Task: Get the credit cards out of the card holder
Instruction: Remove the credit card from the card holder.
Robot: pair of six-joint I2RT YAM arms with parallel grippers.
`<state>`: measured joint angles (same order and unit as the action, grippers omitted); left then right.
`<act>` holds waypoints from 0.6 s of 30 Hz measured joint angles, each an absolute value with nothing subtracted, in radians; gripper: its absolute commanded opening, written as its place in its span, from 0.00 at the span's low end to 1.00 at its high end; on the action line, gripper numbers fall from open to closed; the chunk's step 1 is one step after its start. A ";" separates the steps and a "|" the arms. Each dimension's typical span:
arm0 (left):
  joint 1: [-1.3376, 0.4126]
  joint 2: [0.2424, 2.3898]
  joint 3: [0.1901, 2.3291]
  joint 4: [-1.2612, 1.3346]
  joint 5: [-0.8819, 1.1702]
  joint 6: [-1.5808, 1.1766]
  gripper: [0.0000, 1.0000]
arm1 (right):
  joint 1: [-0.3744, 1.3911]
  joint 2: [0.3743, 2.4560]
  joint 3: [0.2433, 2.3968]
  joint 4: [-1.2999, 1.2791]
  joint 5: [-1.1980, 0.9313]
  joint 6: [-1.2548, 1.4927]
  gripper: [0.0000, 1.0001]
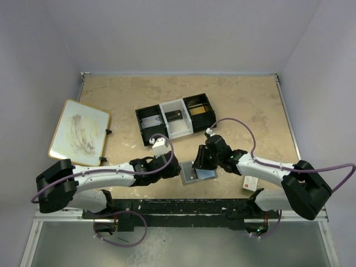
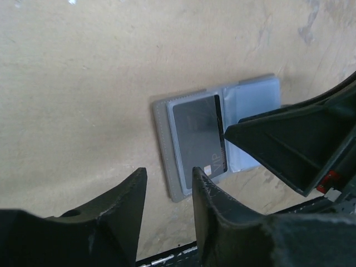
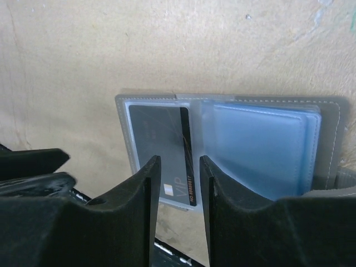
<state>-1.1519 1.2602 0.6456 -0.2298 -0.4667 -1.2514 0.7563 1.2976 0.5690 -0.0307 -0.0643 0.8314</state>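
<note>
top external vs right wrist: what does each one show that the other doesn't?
Top external only: the whole left arm and right arm, the black-and-white three-compartment tray, a framed white board at the left, and a small white-and-red box by the right arm. Right wrist only: the VIP print on the dark card and the empty-looking blue-grey pocket beside it. Both: the card holder lying open on the table.

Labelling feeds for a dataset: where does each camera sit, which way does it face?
Top external: above and behind, looking down on the table; both arms show.
Left wrist: on that wrist, looking down past the left gripper at the card holder.
Right wrist: likewise, past the right gripper.
Shared: both wrist views show the dark card.
</note>
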 measured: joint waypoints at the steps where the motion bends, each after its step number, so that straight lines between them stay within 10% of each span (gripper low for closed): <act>1: -1.152 1.288 0.651 -0.215 -0.444 -1.240 0.30 | 0.751 1.293 0.553 -0.015 -0.076 0.836 0.35; 18: -1.152 1.578 0.749 -0.076 -0.290 -1.145 0.01 | 0.651 1.257 0.345 0.256 -0.265 0.889 0.22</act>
<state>-1.1522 1.5780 0.7494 -0.0765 -0.2897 -1.1446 0.6510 1.2568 0.3454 0.2562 -0.2653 0.8890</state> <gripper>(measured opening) 0.046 0.235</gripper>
